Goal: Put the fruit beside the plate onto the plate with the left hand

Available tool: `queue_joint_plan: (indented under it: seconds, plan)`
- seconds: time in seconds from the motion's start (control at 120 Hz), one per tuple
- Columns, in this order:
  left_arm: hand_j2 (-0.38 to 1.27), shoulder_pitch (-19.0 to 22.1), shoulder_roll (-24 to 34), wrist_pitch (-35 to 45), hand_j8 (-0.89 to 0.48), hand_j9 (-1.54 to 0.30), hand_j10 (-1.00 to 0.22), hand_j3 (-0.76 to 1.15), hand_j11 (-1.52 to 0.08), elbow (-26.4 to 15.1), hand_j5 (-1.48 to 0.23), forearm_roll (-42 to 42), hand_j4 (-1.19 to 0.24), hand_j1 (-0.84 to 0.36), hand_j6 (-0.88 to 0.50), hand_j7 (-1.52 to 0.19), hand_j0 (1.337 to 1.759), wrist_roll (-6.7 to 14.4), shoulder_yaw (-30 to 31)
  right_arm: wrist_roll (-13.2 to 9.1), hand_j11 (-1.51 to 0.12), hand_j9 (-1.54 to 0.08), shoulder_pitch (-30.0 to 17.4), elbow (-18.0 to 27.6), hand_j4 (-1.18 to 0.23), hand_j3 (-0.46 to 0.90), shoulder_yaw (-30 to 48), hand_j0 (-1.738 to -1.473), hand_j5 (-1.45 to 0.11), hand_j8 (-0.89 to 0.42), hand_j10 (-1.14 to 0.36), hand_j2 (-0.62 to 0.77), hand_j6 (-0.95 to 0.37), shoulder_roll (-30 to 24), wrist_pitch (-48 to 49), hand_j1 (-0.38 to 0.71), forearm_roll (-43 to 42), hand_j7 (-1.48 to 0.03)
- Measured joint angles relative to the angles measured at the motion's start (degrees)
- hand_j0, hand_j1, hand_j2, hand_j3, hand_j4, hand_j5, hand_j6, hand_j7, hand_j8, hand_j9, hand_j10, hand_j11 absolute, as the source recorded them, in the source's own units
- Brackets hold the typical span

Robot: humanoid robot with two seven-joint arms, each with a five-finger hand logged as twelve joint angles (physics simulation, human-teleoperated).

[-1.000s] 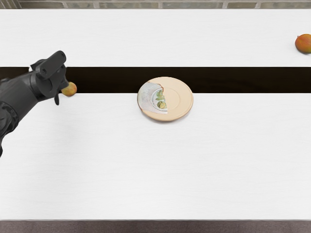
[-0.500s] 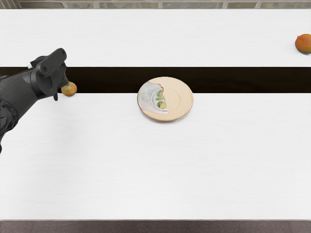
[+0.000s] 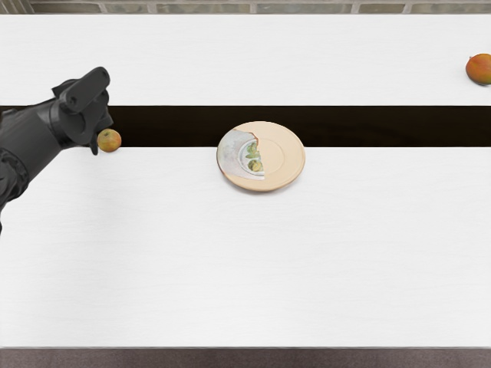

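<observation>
At the far left edge of the bench (image 3: 245, 261), the left hand (image 3: 80, 113) hung just above and to the left of the small fruit (image 3: 109, 140), close beside it but with nothing in its grip, since the fruit showed whole on the surface. Whether that hand was spread or curled, I could not tell from where I stood. The fruit was roundish, with no long axis to line up on, so any approach from above looked fair. It sat right at the bench's back edge, against the dark gap (image 3: 368, 126), and I judged a clumsy nudge could roll it off there. The plate (image 3: 285, 157) lay well apart to the right, along the same back edge, with open bench between them for the carry. Another fruit (image 3: 479, 69) sat far off on the rear bench (image 3: 245, 61), out of the left hand's way. The right arm was nowhere to be seen
</observation>
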Motion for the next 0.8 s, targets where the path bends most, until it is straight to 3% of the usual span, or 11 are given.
queue_joint_plan:
  seconds: [0.2, 0.358, 0.8]
  plan:
    - [0.01, -0.04, 0.0, -0.02, -0.05, -0.06, -0.05, 0.0, -0.06, -2.43, -0.06, -0.03, -0.05, 0.3, -0.05, -0.06, 1.658, 0.0, 0.0, 0.0, 0.0, 0.0, 0.0, 0.0, 0.0, 0.0, 0.01, -1.658, 0.0, 0.0, 0.0, 0.0, 0.0, 0.0, 0.0, -0.35, 0.0, 0.0]
    - [0.02, 0.03, 0.0, 0.0, -0.1, -0.12, -0.1, 0.0, -0.12, -3.92, -0.12, -0.04, -0.1, 0.24, -0.1, -0.12, 1.658, 0.0, 0.0, 0.0, 0.0, 0.0, 0.0, -0.02, 0.0, 0.0, 0.03, -1.658, 0.0, 0.0, 0.0, 0.0, 0.0, 0.0, 0.0, -0.35, 0.0, 0.0]
    - [0.04, 2.43, 0.0, 4.37, -0.2, -0.25, -0.2, 0.0, -0.25, -3.06, -0.25, 0.02, -0.2, 0.12, -0.2, -0.25, 1.658, 0.0, 2.3, 0.0, 0.0, 0.0, 0.0, -0.01, 0.0, 0.0, 0.01, -1.658, 0.0, 0.0, 0.0, 0.0, 0.0, 0.0, 0.0, -0.35, 0.0, 0.0]
